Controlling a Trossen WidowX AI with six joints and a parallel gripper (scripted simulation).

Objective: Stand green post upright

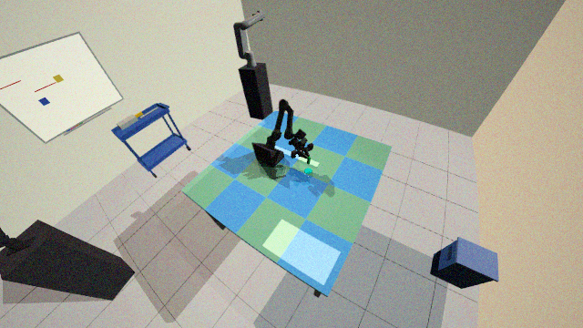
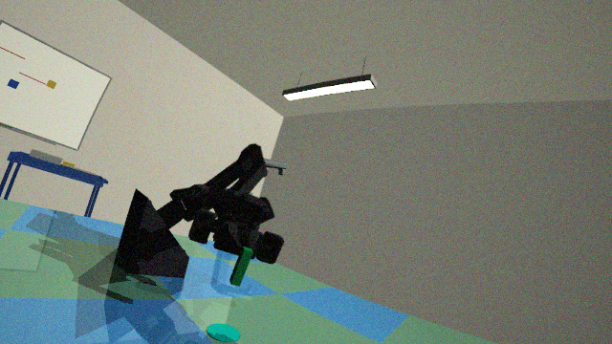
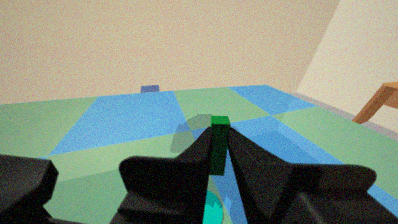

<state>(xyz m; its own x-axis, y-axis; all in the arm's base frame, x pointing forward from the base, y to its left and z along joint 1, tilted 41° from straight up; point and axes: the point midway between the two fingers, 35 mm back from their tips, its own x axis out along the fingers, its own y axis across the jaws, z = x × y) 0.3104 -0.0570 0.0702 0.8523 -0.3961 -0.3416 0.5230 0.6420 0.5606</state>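
Over the table (image 2: 335, 311), gripper (image 2: 243, 253) clenched on the green post (image 2: 241, 266), held aloft, slightly tilted, short of the cyan circle (image 2: 223, 332). Risk: toppling if released while leaning or landing off-centre on the rim.

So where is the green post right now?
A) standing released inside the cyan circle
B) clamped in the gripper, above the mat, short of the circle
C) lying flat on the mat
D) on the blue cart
B: the green post hangs nearly upright in the shut gripper, clear of the mat, with the cyan circle apart from it, nearer the exterior camera.
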